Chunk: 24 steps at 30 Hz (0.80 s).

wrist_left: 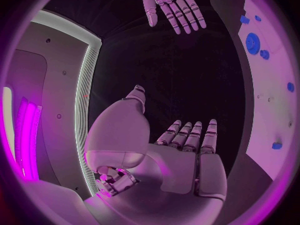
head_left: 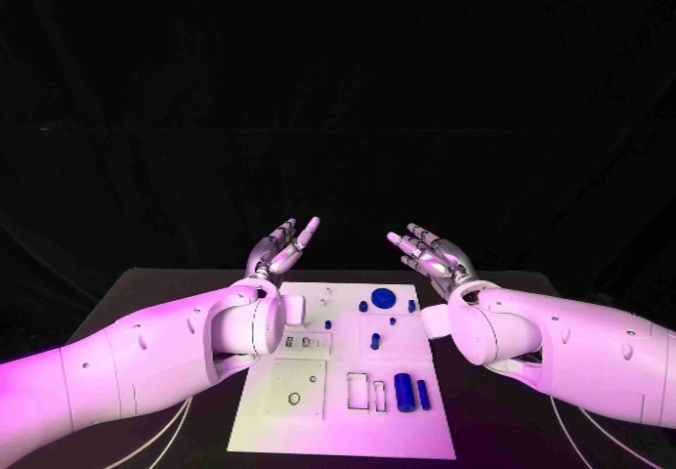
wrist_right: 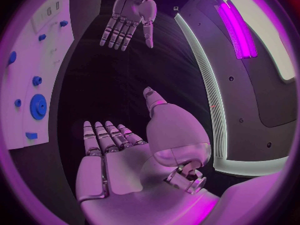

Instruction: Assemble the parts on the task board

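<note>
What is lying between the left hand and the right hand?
Nothing: in the head view the left hand and right hand hover open beyond the task board, only dark background between them.

A lab test bench: black table (head_left: 155,293), black backdrop, white task board (head_left: 317,430).

Two smooth white arms with rounded, glossy shells enter the head view, the left arm (head_left: 155,357) from about eight o'clock and the right arm (head_left: 564,342) from about four o'clock. Small dark screw holes dot each forearm casing. Each arm ends in a bulbous white wrist housing, beyond which sits a silver, segmented, many-fingered left hand (head_left: 282,246) and right hand (head_left: 433,252). In the wrist views the palms are built of flat pale plates with seams between them, the fingers are ribbed with dark joints, and the thumb bases are large, domed and smooth, with a metallic fitting at their root.
</note>
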Tool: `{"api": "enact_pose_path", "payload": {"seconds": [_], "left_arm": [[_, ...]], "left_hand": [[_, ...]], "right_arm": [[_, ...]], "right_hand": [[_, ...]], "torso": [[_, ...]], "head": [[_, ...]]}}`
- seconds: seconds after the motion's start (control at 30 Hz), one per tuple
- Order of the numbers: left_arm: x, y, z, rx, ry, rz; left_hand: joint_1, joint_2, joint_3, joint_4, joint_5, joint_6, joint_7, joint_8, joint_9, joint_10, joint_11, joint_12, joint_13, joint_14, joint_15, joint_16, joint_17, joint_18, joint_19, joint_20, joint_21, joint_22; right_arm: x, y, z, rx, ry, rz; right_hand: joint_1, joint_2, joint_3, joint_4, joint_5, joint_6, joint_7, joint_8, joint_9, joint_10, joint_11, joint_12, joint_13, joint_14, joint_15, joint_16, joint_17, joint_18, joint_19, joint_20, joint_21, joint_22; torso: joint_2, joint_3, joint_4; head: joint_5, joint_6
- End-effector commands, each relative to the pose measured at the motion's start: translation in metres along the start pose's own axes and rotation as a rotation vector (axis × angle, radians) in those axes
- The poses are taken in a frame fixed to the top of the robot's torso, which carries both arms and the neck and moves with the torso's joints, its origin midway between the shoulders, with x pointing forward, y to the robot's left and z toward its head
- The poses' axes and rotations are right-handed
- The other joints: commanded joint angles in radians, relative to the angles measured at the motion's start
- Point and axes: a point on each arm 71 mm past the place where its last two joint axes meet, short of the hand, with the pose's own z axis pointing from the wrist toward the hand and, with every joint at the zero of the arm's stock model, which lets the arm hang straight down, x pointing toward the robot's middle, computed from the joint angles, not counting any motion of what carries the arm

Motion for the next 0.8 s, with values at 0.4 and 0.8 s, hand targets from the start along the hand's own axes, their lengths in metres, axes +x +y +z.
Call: {"api": "enact_pose_path", "payload": {"seconds": [0.4, 0.8], "left_arm": [[-0.024, -0.007, -0.007, 0.012, 0.048, -0.044], [-0.039, -0.02, -0.014, 0.042, 0.06, -0.041]], "left_hand": [[0.131, 0.053, 0.015, -0.009, 0.005, 0.298, 0.146, 0.072, 0.037, 0.362, 0.1, 0.079, 0.039, 0.328, 0.064, 0.073, 0.035, 0.022, 0.188, 0.017, 0.07, 0.033], [0.222, 0.063, -0.03, -0.07, 0.006, 0.667, 0.111, 0.128, 0.055, 0.761, 0.047, 0.13, 0.047, 0.728, 0.001, 0.139, 0.054, 0.104, 0.532, 0.013, 0.184, 0.066]], "right_arm": [[-0.004, 0.014, 0.008, -0.13, 0.19, -0.299], [-0.018, 0.034, 0.013, -0.208, 0.179, -0.475]], "right_hand": [[0.194, 0.001, 0.025, -0.102, 0.001, 0.371, 0.156, 0.07, 0.036, 0.511, -0.001, 0.073, 0.035, 0.497, -0.01, 0.074, 0.035, 0.051, 0.25, 0.013, 0.122, 0.056], [0.237, -0.017, 0.064, -0.162, -0.012, 0.752, 0.113, 0.107, 0.049, 0.819, -0.058, 0.089, 0.043, 0.825, -0.075, 0.102, 0.046, 0.107, 0.56, 0.005, 0.262, 0.102]], "torso": [[0.022, -0.0015, -0.0049], [0.058, -0.0004, 0.0021]], "head": [[-0.004, -0.017], [-0.009, -0.011]]}}
